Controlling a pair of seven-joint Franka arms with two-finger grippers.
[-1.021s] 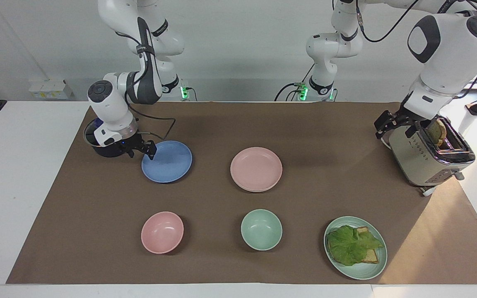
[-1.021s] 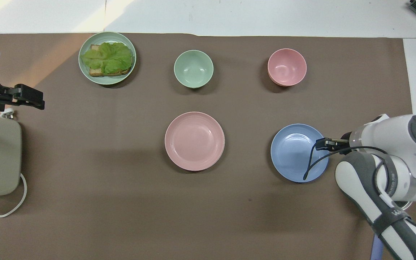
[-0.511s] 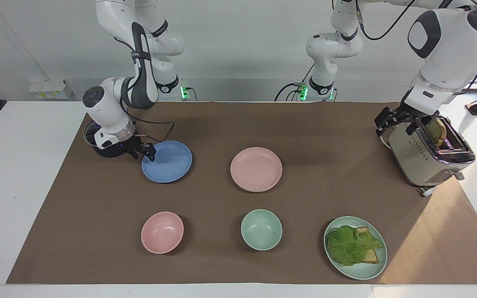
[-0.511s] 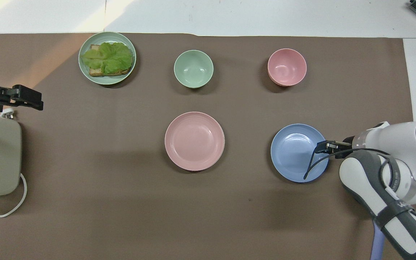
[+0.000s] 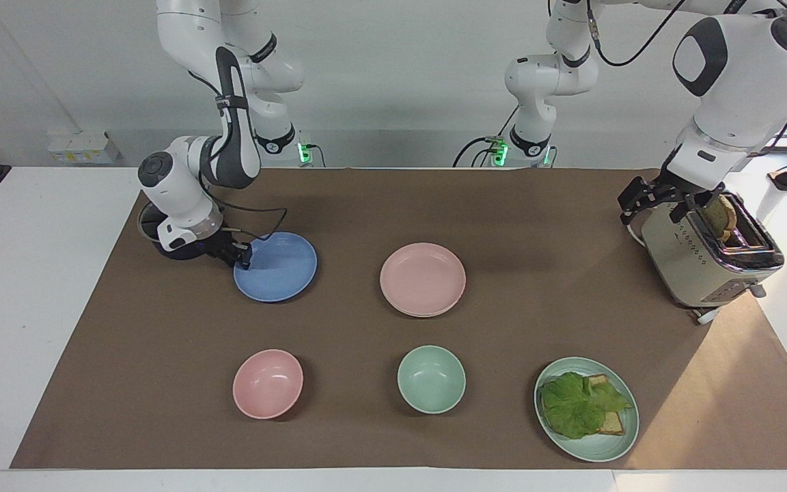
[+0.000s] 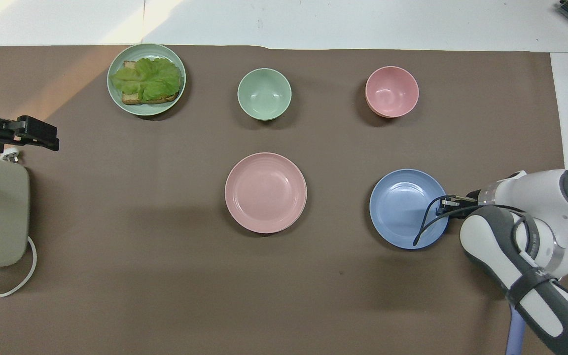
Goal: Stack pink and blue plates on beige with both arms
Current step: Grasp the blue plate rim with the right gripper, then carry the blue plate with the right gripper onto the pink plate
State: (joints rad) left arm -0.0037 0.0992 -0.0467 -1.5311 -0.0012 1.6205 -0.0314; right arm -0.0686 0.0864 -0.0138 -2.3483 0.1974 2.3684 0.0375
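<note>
Blue plate point(image 5: 276, 266): your right gripper point(image 5: 242, 255) is closing on its rim. Your left gripper point(image 5: 646, 198) hangs beside the toaster point(image 5: 704, 263), fingers apart.

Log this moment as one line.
right gripper: closing on rim of round blue plate | left gripper: open, over toaster

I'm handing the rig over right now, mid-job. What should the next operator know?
Right gripper: closing on the rim of the blue plate, which lies flat on the mat at the right arm's end.
Left gripper: open, waiting over the toaster.
Pink plate: mid-table, on what looks like the beige plate, only a pale rim showing.
Done: pink seemingly stacked. Left: lift blue, set it on pink.
</note>
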